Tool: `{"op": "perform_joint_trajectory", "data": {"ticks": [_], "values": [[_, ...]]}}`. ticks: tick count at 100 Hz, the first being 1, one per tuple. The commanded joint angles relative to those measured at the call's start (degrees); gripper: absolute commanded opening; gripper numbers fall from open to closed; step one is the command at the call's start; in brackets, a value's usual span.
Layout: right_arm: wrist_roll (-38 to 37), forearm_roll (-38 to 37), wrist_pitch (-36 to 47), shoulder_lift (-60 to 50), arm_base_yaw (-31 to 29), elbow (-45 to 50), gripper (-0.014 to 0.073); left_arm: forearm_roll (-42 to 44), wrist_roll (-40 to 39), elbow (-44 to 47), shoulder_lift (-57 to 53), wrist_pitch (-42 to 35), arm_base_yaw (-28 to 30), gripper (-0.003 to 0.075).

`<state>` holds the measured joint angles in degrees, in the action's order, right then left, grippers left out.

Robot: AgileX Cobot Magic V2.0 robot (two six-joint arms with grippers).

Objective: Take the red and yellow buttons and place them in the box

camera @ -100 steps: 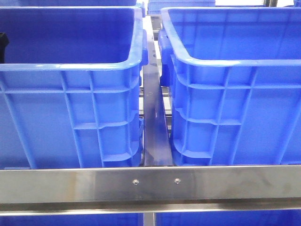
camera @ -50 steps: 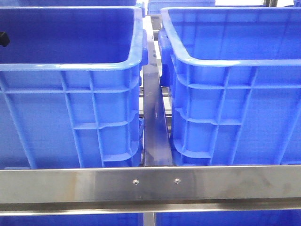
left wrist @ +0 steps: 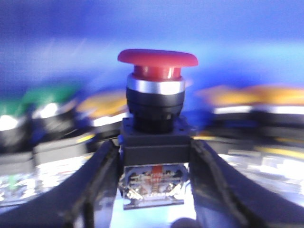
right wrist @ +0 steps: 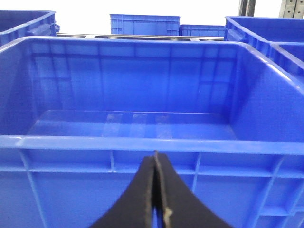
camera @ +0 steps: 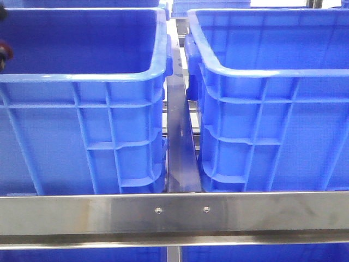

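Observation:
My left gripper [left wrist: 153, 147] is shut on the black body of a red button [left wrist: 157, 59] with a wide dark red cap, held upright between the fingers. In the front view only a dark shape with a bit of red [camera: 4, 50] shows at the far left edge, over the left blue box [camera: 82, 77]. Blurred yellow buttons [left wrist: 266, 95] lie behind the held one. My right gripper [right wrist: 156, 159] is shut and empty, just outside the near wall of a blue box [right wrist: 142, 142] whose inside looks bare.
Blurred green buttons [left wrist: 47, 95] lie beside the yellow ones. The right blue crate [camera: 262, 72] stands next to the left one, with a metal rail [camera: 180, 147] between them. A steel bar [camera: 180, 213] runs across the front. More blue crates [right wrist: 145, 23] stand behind.
The dark shape at the left edge of the front view has shifted, and a bit of red now shows on it. The crates have not moved.

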<state>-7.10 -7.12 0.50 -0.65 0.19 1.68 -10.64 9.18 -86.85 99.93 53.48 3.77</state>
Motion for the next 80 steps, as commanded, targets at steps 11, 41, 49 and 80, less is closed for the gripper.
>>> {"op": "perform_joint_trajectory", "data": {"ticks": [11, 41, 49, 80], "values": [[0.3, 0.2, 4.5, -1.3, -0.3, -0.9, -0.0069, -9.6, 8.5, -1.5, -8.7, -0.7, -1.6, 0.0199], [0.3, 0.2, 4.5, -1.3, -0.3, -0.9, -0.0069, -13.9, 13.3, -0.1, -13.8, 3.2, -8.9, 0.0199], [0.3, 0.2, 4.5, -1.3, -0.3, -0.9, -0.0069, -16.6, 15.5, -0.1, -13.8, 4.7, -11.5, 0.0199], [0.3, 0.2, 4.5, -1.3, -0.3, -0.9, -0.0069, -19.6, 17.1, -0.1, -13.7, 6.9, -22.9, 0.0199]]}}
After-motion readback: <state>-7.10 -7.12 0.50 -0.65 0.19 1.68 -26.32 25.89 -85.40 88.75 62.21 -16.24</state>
